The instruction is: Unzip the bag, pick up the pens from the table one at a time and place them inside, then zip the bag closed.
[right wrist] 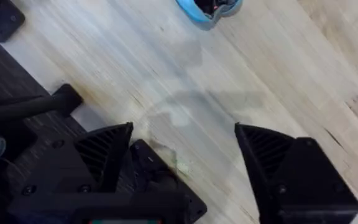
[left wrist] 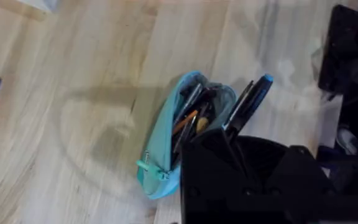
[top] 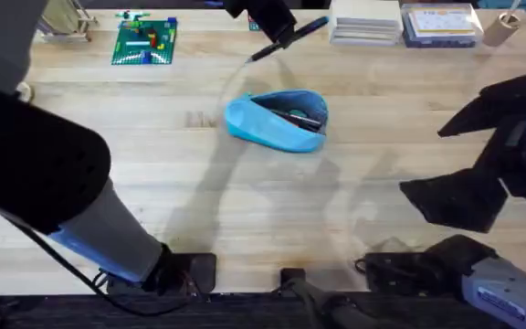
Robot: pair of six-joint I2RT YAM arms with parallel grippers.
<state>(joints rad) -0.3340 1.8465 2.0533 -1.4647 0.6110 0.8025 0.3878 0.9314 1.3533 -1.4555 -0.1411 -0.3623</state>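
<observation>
The left gripper [top: 277,29] is raised above the far middle of the worktop [top: 153,183], its fingers clamped on a dark pen [top: 290,38] with a blue cap. In the overhead view the pen sticks out of the gripper at a slant, one end pointing near and left, the other far and right. In the left wrist view the same pen [left wrist: 248,104] juts forward from between the black fingers, its blue end hanging over bare worktop to the right of the bag.

The right gripper [right wrist: 182,155] hovers over the near right part of the worktop with its jaws spread wide apart and nothing between them. In the overhead view it shows as large dark shapes at the right edge [top: 482,164].

The light blue bag [top: 277,119] lies on the worktop a little far of centre, just near of the left gripper. Its zip is open and the mouth gapes, showing several dark pens [top: 299,116] already lying inside. In the left wrist view the bag [left wrist: 163,146] holds a bundle of pens, one with an orange part, and a small teal zip tab [left wrist: 145,165] sits at its nearer end.

A green building-brick plate [top: 144,41] lies at the far left, and stacked boxes [top: 405,23] sit at the far right.
</observation>
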